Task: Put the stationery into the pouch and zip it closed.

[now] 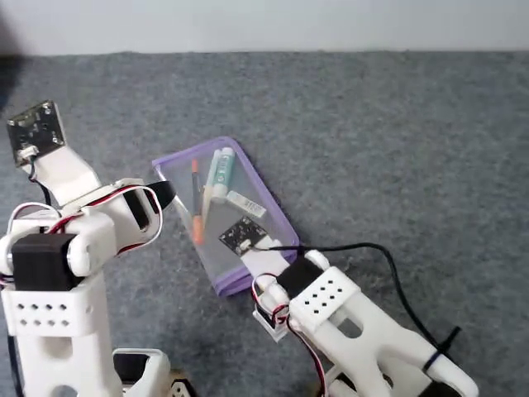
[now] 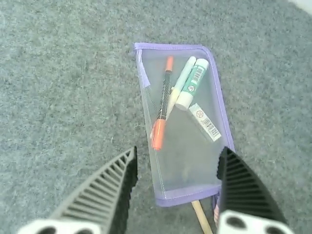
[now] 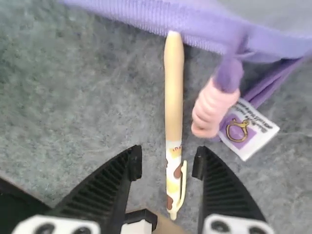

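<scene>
My right gripper (image 3: pixel 166 155) is partly open and closing, and the pen (image 3: pixel 173 97) lies loose between its fingers with its tip at the edge of the pouch (image 2: pixel 185 165). A pink zip pull (image 3: pixel 212 109) and a tag (image 3: pixel 246 131) sit just beside the pen. My left gripper (image 2: pixel 179 156) hangs open over the pouch. Grey carpet (image 1: pixel 397 132) lies under everything, with a white wall (image 1: pixel 289 25) behind.

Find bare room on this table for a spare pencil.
Free: grey carpet between the purple-edged clear pouch and the wall, and to its right in the high view. Crowded: its near end, around the beige pen and right gripper.
</scene>
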